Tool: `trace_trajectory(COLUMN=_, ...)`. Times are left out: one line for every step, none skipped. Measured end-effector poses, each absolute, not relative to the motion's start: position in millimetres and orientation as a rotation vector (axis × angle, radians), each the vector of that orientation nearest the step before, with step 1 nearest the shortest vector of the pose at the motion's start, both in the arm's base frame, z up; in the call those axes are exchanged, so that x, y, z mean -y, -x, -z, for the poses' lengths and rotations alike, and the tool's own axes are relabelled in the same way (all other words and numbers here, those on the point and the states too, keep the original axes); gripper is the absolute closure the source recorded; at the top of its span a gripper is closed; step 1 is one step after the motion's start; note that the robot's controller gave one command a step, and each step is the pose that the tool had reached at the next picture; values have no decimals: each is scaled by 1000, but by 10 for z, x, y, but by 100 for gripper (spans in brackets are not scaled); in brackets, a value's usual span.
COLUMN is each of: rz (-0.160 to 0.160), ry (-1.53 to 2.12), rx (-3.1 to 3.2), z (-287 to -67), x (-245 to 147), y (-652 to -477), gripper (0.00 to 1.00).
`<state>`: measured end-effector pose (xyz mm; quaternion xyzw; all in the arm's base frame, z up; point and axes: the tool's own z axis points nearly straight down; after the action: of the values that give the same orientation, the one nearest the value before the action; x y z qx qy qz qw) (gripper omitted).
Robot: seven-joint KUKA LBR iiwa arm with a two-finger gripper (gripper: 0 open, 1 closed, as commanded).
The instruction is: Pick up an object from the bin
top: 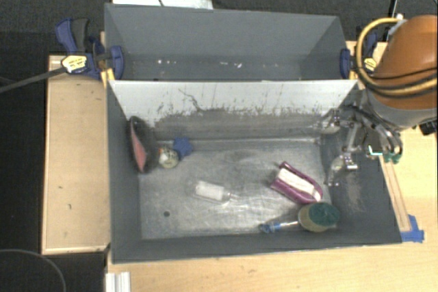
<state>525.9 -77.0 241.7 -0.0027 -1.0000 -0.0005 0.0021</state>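
Gripper (340, 162), released or clenched I cannot tell, is hovering just right of the purple packet (295, 182), which is lying on the bin (233, 157) floor, nothing lifted yet.

grey bin (233, 159) holds purple packet (295, 182), green scrubber (319, 215), clear bottle (211, 191); pink brush (140, 144) at left

The orange-domed robot arm (409, 58) is cut off by the right edge. Near the bin's left wall, the small round pale object (168, 158) is too small to identify. The translucent oblong item (211, 191) at mid-floor is blurred.
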Motion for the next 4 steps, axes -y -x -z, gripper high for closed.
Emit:
trace_trajectory(rz=1, ry=205, rx=3157, z=-731, x=982, y=-5243, gripper=0)
trace_trajectory(rz=2, ry=511, rx=3109, z=-1015, x=691, y=-5175, gripper=0)
trace_trajectory(rz=1, ry=688, rx=3072, z=-1028, x=649, y=-5133, gripper=0)
trace_trajectory(rz=4, ry=937, rx=3019, z=-739, x=651, y=-5054, gripper=0)
